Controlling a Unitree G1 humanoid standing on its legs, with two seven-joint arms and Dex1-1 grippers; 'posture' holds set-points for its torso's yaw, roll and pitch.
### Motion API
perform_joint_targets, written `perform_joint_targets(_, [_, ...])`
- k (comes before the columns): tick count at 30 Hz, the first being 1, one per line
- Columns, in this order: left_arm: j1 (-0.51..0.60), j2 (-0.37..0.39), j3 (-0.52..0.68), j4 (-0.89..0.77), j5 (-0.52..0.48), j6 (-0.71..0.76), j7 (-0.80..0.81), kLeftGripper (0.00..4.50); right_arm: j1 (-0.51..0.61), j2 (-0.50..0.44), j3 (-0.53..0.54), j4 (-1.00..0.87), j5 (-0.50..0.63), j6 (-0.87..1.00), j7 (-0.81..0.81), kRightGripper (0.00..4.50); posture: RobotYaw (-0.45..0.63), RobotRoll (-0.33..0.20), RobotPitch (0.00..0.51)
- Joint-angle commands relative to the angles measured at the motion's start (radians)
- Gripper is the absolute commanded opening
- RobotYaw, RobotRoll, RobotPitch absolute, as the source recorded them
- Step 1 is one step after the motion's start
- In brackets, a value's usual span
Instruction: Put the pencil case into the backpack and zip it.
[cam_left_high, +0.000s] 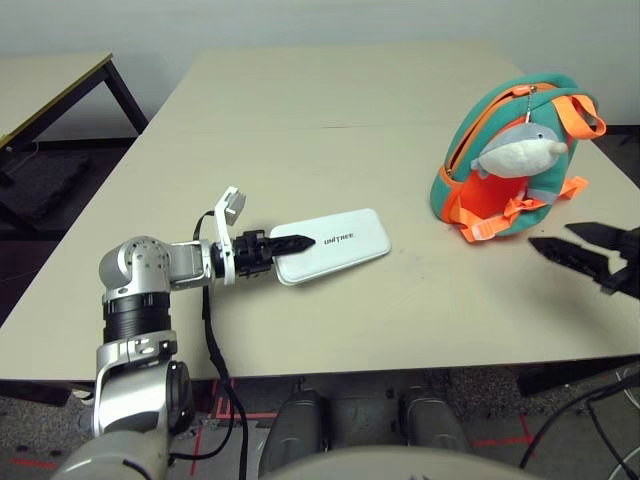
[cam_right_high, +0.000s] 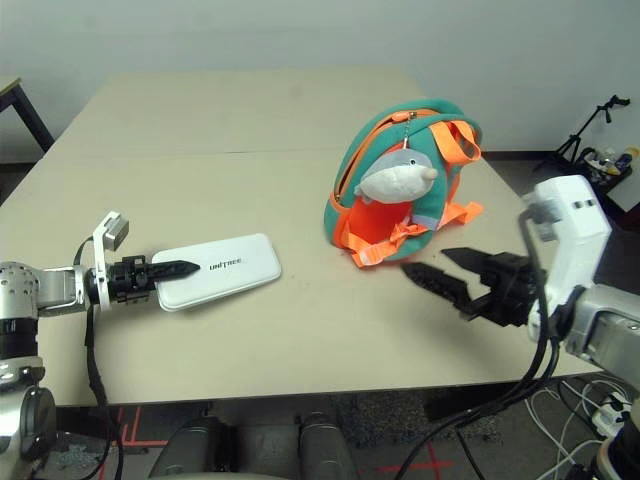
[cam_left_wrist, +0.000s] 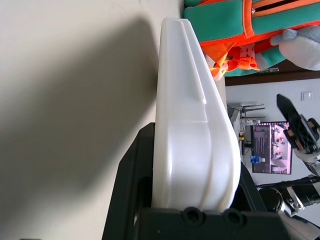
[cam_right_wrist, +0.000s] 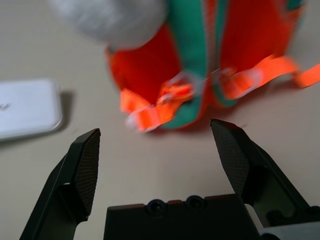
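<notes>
Table (cam_left_high: 300, 130) bears one backpack; one pencil case (cam_left_high: 335, 243) is held above the table.

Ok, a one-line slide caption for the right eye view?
Left gripper clamps the pencil case; open right gripper beside the backpack.

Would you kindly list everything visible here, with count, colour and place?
Flat white rounded pencil case: one, white with dark lettering, above the table's left half, one end clamped in the left gripper.
Small teal backpack: one, teal with orange panel and straps, standing on the table's right half.
Plush whale charm: one, grey-white, hanging on the backpack's front.
Beige table: one, under everything.
Second table: one, beige top with dark legs, far left.
Left gripper: one, black, shut on the case.
Right gripper: one, black, open, near the backpack.
</notes>
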Motion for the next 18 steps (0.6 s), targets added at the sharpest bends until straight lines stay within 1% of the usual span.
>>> perform_joint_targets(1, [-0.053, 0.012, -0.033, 0.054, 0.035, -0.043, 0.000, 1.40, -0.038, 0.030, 0.100, 0.089, -0.056, -0.133, -0.019, 4.50, -0.16, 0.000, 0.018])
perform_joint_targets(5, [-0.085, 0.022, -0.047, 0.078, 0.041, -0.055, -0.012, 1.40, -0.099, 0.033, 0.241, 0.240, -0.144, -0.302, 0.001, 4.50, -0.14, 0.000, 0.007])
perform_joint_targets(8, [-0.081, 0.033, -0.045, 0.077, 0.042, -0.064, -0.013, 1.40, -0.168, 0.044, 0.342, 0.378, -0.208, -0.425, 0.028, 4.50, -0.12, 0.000, 0.000])
perform_joint_targets(10, [-0.071, 0.037, -0.033, 0.071, 0.039, -0.066, -0.007, 1.40, -0.209, 0.035, 0.410, 0.470, -0.269, -0.516, 0.054, 4.50, -0.10, 0.000, 0.000])
perform_joint_targets(14, [-0.033, 0.035, -0.002, 0.032, 0.025, -0.052, 0.009, 1.40, -0.303, 0.056, 0.483, 0.638, -0.329, -0.640, 0.100, 4.50, -0.05, 0.000, 0.000])
perform_joint_targets(18, [0.006, 0.026, 0.032, -0.023, 0.009, -0.030, 0.032, 1.40, -0.369, 0.074, 0.525, 0.757, -0.369, -0.717, 0.139, 4.50, -0.01, 0.000, 0.000])
